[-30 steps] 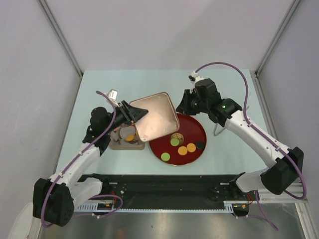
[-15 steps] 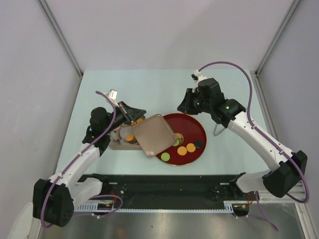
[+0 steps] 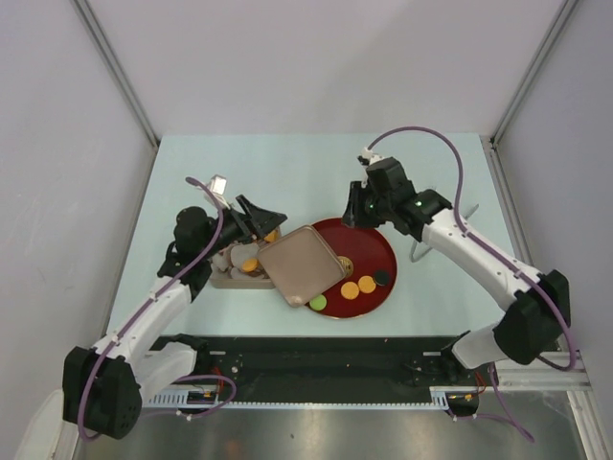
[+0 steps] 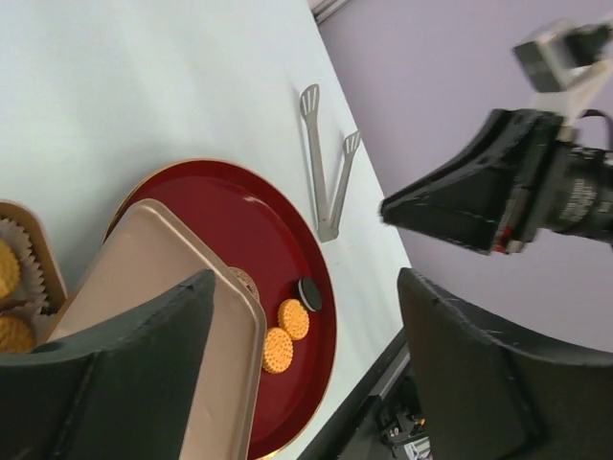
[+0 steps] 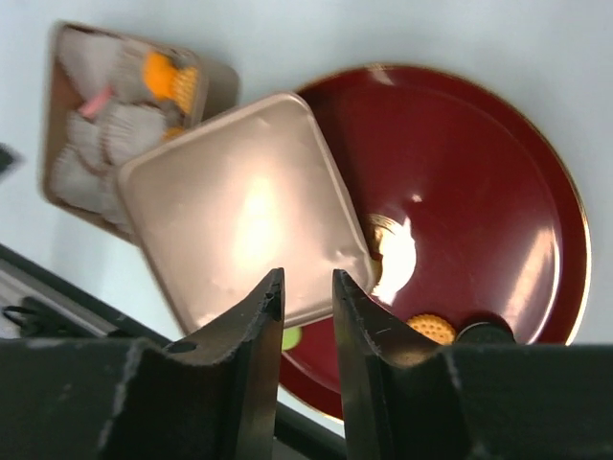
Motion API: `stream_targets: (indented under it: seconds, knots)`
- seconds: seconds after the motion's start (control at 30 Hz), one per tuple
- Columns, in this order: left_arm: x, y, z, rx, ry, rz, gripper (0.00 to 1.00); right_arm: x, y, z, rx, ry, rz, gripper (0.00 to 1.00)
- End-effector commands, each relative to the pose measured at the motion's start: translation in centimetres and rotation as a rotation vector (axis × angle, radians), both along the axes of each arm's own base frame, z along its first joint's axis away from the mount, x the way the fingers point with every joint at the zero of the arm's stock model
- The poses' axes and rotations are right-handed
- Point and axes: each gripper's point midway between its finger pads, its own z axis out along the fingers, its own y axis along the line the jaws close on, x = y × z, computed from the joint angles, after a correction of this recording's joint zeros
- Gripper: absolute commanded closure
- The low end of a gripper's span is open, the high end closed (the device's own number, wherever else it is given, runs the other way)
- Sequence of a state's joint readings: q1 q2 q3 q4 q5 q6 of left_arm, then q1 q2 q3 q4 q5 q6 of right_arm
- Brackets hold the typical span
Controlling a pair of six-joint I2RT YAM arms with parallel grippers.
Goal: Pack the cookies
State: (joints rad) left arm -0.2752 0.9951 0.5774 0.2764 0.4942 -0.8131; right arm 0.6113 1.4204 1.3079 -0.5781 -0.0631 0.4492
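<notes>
Tan lid [image 3: 300,265] rests over box [image 3: 228,282] and red plate [image 3: 378,251]; orange cookies [image 3: 351,289] beside.

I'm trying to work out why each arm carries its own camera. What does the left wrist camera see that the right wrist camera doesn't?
Only the left wrist view shows the metal tongs on the table beside the red plate, and the right arm above. Only the right wrist view shows the green cookie at the edge of the tan lid and most of the box with its paper cups. Both show the plate, the lid lying partly over it, an orange cookie and the black cookie.
</notes>
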Motion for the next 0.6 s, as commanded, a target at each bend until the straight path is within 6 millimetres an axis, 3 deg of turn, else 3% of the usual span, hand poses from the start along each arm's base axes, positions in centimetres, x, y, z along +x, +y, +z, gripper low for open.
stream_targets:
  seconds: [0.0, 0.17, 0.57]
  knots:
    - [-0.2, 0.7, 1.8, 0.026, -0.057, 0.036, 0.15, -0.2, -0.3, -5.8, -0.117, 0.091, 0.035, 0.66]
    - [-1.1, 1.7, 0.6, 0.047, -0.030, 0.077, 0.14, 0.0, 0.9, -10.3, -0.181, 0.145, 0.072, 0.54]
    - [-2.7, 2.6, -1.3, 0.088, 0.010, 0.099, 0.15, 0.6, 3.2, -14.6, -0.169, 0.195, 0.137, 0.51]
